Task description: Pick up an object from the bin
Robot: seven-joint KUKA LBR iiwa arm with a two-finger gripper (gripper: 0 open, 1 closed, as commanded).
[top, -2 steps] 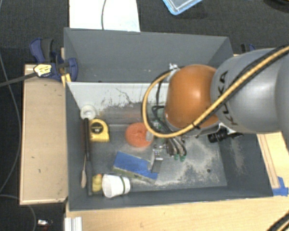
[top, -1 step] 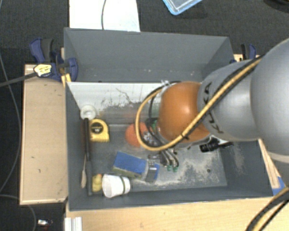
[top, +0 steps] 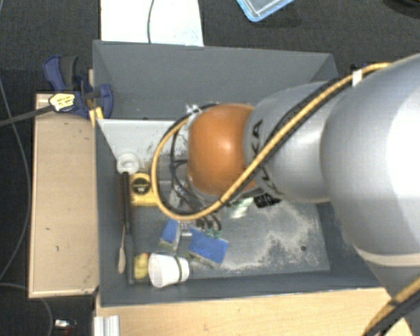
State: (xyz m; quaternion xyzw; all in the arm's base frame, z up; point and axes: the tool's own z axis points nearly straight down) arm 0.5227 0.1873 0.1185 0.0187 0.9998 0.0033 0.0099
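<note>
Grey bin [top: 294, 250]: the pincer [top: 208, 221], its grip untellable beneath the orange cover [top: 217, 152], hangs over the middle of the bin, with the blue blocks off to its near side.

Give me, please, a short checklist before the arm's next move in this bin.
1. Position over the bin: ok, the orange cover hangs above its floor.
2. Something near to pick: ok, a blue sponge lies beside the cover.
3. Anything already held: cannot tell, the cover hides it.
4. Cable clear of the yellow piece: cannot tell, they meet in this view.
5. White bottle out of the way: ok, by the near wall.
</note>
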